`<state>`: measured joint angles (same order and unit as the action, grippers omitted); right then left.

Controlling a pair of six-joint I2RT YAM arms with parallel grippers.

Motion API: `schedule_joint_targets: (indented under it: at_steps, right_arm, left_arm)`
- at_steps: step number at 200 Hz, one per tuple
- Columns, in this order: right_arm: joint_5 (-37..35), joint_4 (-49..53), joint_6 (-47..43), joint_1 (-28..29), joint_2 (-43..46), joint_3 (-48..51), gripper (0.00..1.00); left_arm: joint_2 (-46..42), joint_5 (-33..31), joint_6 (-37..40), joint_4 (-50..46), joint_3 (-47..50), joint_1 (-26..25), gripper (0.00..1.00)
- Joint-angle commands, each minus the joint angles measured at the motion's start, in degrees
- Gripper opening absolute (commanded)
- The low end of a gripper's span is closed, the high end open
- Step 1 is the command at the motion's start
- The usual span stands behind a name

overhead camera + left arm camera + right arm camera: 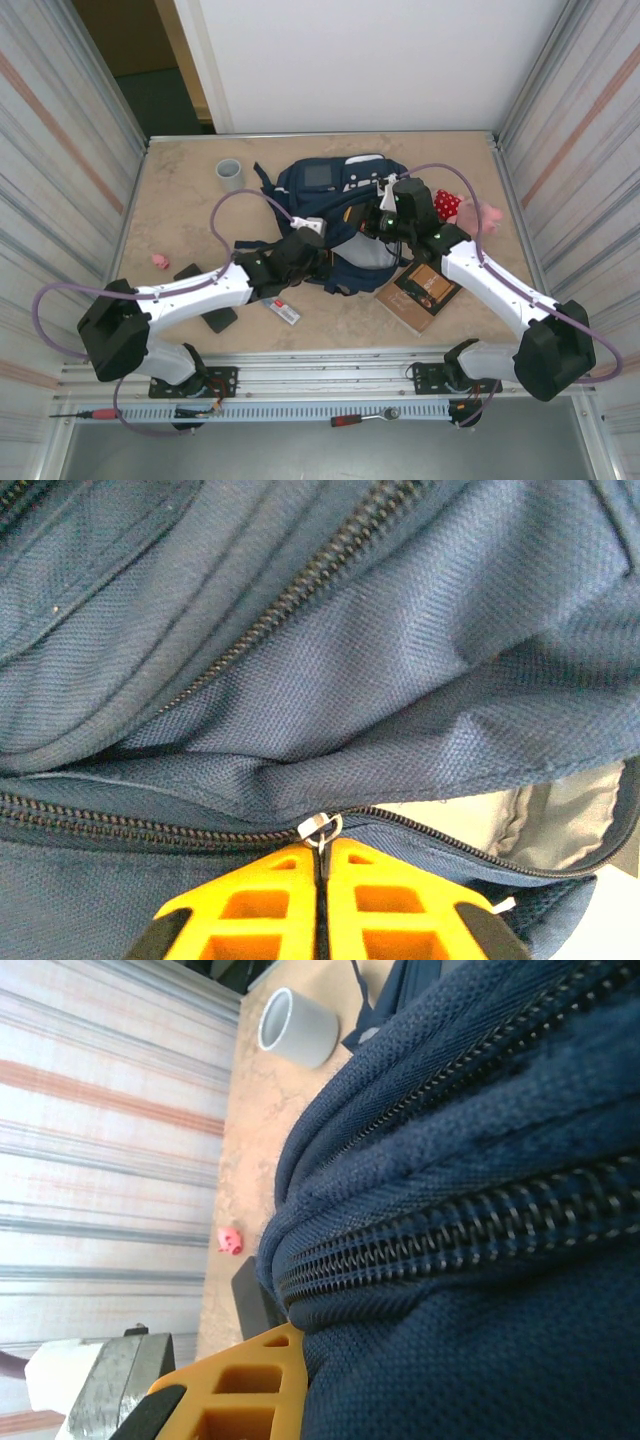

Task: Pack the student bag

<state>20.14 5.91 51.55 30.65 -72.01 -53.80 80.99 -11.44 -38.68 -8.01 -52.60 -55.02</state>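
A large navy-blue student bag (345,190) lies in the middle of a beige marble-patterned tabletop (180,215), with both robot arms reaching in over its near half. Its white patches face the far wall and dark straps trail from its left side.

The left hand (308,238) rests on the bag's near half. In the left wrist view, its orange fingers (270,910) are pressed together, with the small metal zipper pull (320,827) pinched at their tips. To the right of the pull the zipper stands open, showing pale grey lining (560,815). To the left the teeth are closed.

The right hand (388,218) sits on the bag's right side. In the right wrist view, one orange finger (250,1390) lies against the blue cloth, just below a closed zipper line. This hand is pressed shut, but the views do not show whether it holds any cloth.

A brown book (420,292) lies just beside the bag's near-right corner, partly under the right arm. Red and pink plush toys (465,208) sit to the bag's right. A grey cup (230,174) stands upright near the bag's far-left corner. Well to the left lies a small pink figure (160,261). A white packet (285,312) lies on the tabletop near the left arm.
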Motion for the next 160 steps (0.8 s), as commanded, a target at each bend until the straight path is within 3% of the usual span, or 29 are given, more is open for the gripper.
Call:
schedule_joint_targets:
  at_steps: [1,55,82,124,138,160]
  right_arm:
    - [2.1,-2.0,-3.1,-0.5,0.6,-3.7,0.00]
    - [4.3,1.3,-5.8,-3.5,-0.5,-4.6,0.00]
    - [7.6,3.5,-8.2,-5.9,-0.6,-4.8,0.00]
    - [14.8,3.8,-9.9,-10.4,-2.3,-5.5,0.00]
    - [15.1,4.7,-11.8,-9.4,-2.6,-6.6,0.00]
    - [14.0,4.9,-15.2,-5.2,-3.0,-6.8,0.00]
  left_arm:
    - [-1.5,3.7,-0.9,3.2,2.6,1.8,0.03]
    - [-3.9,10.3,-0.7,4.2,6.4,4.5,0.00]
    - [-5.1,18.7,-1.8,10.1,9.8,8.1,0.00]
    - [-4.4,29.7,7.8,8.1,8.2,11.2,0.00]
    - [-3.6,32.9,5.5,10.0,8.1,12.4,0.00]
    - [-2.0,35.4,-4.8,18.3,9.3,12.9,0.00]
